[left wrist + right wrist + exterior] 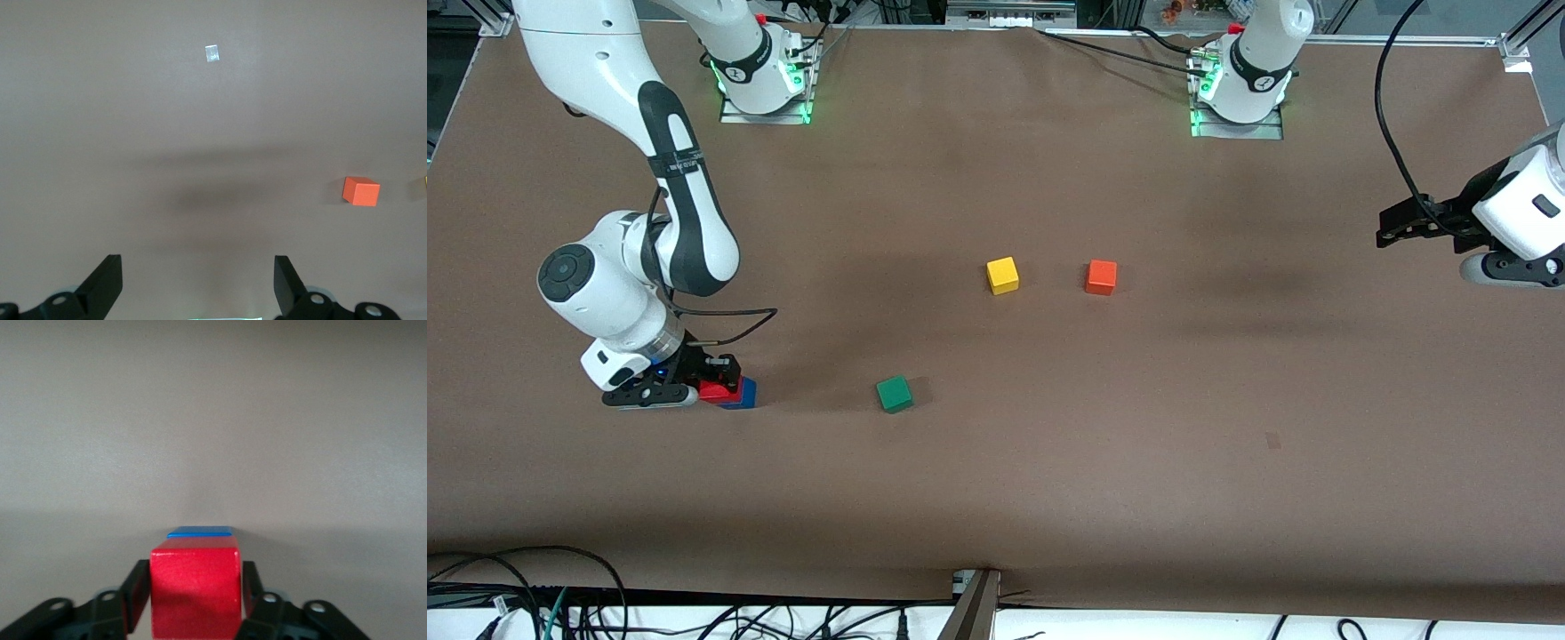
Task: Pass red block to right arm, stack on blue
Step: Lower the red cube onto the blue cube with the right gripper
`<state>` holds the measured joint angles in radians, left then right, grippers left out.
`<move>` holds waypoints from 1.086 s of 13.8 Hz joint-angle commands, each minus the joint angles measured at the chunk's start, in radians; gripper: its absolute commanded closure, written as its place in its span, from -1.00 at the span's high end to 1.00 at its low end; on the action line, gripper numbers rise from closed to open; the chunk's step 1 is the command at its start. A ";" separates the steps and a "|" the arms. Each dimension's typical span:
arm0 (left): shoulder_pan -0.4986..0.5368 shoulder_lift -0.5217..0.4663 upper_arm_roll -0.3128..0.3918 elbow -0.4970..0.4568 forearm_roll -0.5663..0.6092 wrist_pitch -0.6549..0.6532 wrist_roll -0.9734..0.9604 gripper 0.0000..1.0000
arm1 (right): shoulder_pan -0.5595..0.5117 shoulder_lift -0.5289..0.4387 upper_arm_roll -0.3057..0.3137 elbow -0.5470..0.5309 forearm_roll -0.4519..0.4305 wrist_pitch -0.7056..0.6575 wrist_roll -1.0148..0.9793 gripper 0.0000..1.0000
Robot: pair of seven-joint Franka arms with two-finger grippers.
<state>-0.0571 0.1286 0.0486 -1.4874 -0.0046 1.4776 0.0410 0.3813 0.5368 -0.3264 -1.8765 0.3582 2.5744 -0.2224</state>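
**A:** Start at the right arm's end of the bench. What is the right pincer [710,384] doing so low?

**B:** It is down at the bench [1049,462], opening around the red block [720,389]. In the right wrist view a pad sits close by each flank of the red block [195,587]. A strip of the blue [199,532] shows just beyond the red's top edge, so red looks seated on it.

**A:** So that is why it is opening there?

**B:** I judge so. The grip is letting go of red so that the stack can stand alone. From the front the two look slightly offset, so letting go gently matters.

**A:** And the loose cubes?

**B:** They play no part. By the front view's clock, the green cube [894,394] lies at three o'clock of the stack, well apart. The yellow cube [1003,275] is at about one o'clock from green. The orange cube [1101,276] is at three o'clock of yellow, near it, and must not be mistaken for red.

**A:** The left pincer [1405,227]?

**B:** It is at three o'clock from orange, over the left arm's end of the bench, waiting. Its wrist view shows the left pincer [198,267] released, spread wide and holding nothing. That fits a handover already made, and parking there keeps it out of the stacking.
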 commanded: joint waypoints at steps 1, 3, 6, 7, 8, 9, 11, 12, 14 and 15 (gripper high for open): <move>0.002 0.014 -0.003 0.030 -0.015 -0.011 -0.012 1.00 | -0.001 0.003 0.000 0.007 0.016 0.006 -0.006 1.00; 0.003 0.014 -0.003 0.030 -0.017 -0.011 -0.009 1.00 | -0.001 0.003 0.000 0.013 0.015 0.006 -0.009 1.00; 0.002 0.023 -0.003 0.032 -0.014 -0.011 -0.010 1.00 | -0.002 -0.003 -0.005 0.023 0.013 0.000 -0.015 1.00; 0.010 0.022 0.000 0.042 -0.017 -0.010 -0.006 1.00 | -0.002 -0.006 -0.010 0.025 -0.008 0.000 -0.027 1.00; 0.013 0.025 0.001 0.065 -0.015 -0.011 -0.006 1.00 | 0.005 -0.014 -0.016 0.028 -0.028 -0.005 -0.026 1.00; 0.014 0.026 0.004 0.070 -0.015 -0.013 -0.006 1.00 | 0.004 -0.030 -0.017 0.028 -0.030 -0.010 -0.025 1.00; 0.011 0.042 0.004 0.072 -0.015 -0.014 -0.006 1.00 | 0.004 -0.061 -0.026 0.033 -0.031 -0.080 -0.023 1.00; 0.013 0.042 0.004 0.072 -0.014 -0.014 -0.007 1.00 | 0.004 -0.081 -0.031 0.045 -0.033 -0.118 -0.021 1.00; 0.014 0.042 0.004 0.072 -0.014 -0.014 -0.006 1.00 | 0.004 -0.106 -0.060 0.089 -0.035 -0.224 -0.020 1.00; 0.013 0.046 0.004 0.072 -0.014 -0.014 -0.006 1.00 | 0.004 -0.124 -0.068 0.108 -0.031 -0.285 -0.017 1.00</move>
<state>-0.0508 0.1527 0.0539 -1.4543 -0.0046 1.4799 0.0410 0.3823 0.4617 -0.3708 -1.7979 0.3384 2.3979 -0.2364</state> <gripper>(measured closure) 0.000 0.000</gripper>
